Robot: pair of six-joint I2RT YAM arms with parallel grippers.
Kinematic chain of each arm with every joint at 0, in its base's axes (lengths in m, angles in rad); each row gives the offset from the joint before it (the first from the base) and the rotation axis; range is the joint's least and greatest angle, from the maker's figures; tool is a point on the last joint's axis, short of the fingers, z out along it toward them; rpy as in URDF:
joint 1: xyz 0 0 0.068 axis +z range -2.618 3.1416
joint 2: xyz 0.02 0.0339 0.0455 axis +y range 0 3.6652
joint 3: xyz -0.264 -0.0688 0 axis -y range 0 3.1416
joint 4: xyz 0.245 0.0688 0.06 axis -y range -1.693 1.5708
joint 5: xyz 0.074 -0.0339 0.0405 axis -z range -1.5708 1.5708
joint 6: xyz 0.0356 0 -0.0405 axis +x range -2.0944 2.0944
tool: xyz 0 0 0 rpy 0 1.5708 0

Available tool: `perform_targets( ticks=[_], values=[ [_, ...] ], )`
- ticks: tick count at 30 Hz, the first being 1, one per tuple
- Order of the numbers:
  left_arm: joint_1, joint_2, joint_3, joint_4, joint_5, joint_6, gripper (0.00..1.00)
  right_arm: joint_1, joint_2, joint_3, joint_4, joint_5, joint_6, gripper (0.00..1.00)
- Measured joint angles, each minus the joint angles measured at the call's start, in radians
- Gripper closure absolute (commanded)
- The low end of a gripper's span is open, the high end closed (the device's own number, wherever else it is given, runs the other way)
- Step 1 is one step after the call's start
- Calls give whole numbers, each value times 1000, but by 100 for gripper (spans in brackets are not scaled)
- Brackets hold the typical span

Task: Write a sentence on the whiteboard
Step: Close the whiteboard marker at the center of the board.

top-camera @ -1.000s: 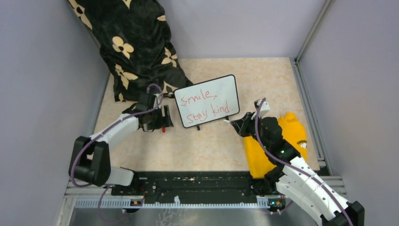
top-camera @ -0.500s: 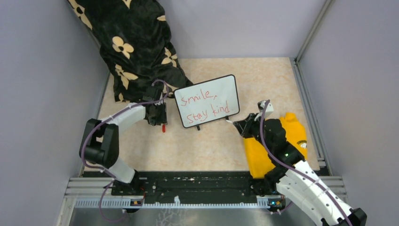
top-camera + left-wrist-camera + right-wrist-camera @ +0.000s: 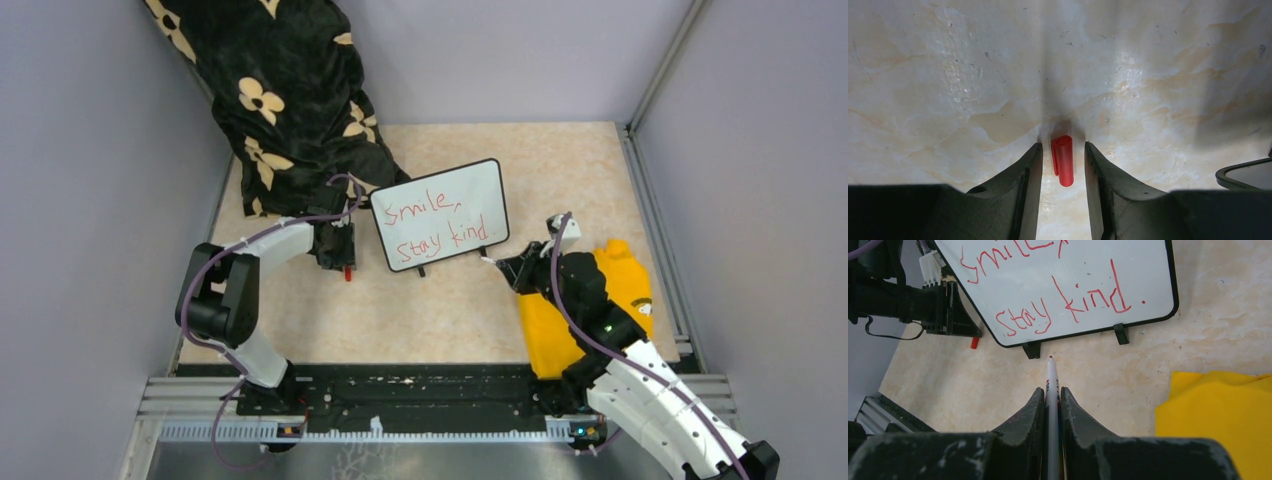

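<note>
Writing looks done, so I'm judging the current step as capping the pen. The whiteboard is standing on its short feet mid-tabletop, and the sentence is reading "Smile, Stay kind." in red.

My left gripper is hanging just left of the whiteboard, jaws partly spread on either side of a red cap lying flat. I'm seeing a thin gap on both sides and no contact yet. My right gripper is pinching the marker just in front of the whiteboard, bare tip aiming at its front foot.

Risks:
- The cap is round, so a squeeze is probably going to roll or squirt it away.
- My fingertips are riding very low, so they are likely scraping the tabletop.
- My left wrist and its purple cable are crowding the whiteboard's left edge. A swing is risking a knock or a tip-over.
- With the tip uncapped, any drift toward the whiteboard is risking a stray mark or a smear in the ink.

Surface and room: the tabletop is glossy beige marble-look and slick. A yellow cloth is lying right of the whiteboard under my right arm. A black floral cloth is piled behind and left of it. Plain grey walls are closing in three sides.
</note>
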State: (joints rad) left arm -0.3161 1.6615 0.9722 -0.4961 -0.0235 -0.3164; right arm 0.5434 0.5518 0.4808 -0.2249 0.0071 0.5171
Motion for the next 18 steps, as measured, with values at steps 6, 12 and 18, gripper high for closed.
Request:
perform_targets(
  ticks=[6,12,18],
  values=[
    [0,3,2,-1,-10,0,60,0,1,0,1,0,2,100],
    [0,11,10,-2,-12,-1,63,0,1,0,0,-1,3,100],
    [0,17,15,-3,-17,-1,63,0,-11,0,-3,0,3,100]
  ],
)
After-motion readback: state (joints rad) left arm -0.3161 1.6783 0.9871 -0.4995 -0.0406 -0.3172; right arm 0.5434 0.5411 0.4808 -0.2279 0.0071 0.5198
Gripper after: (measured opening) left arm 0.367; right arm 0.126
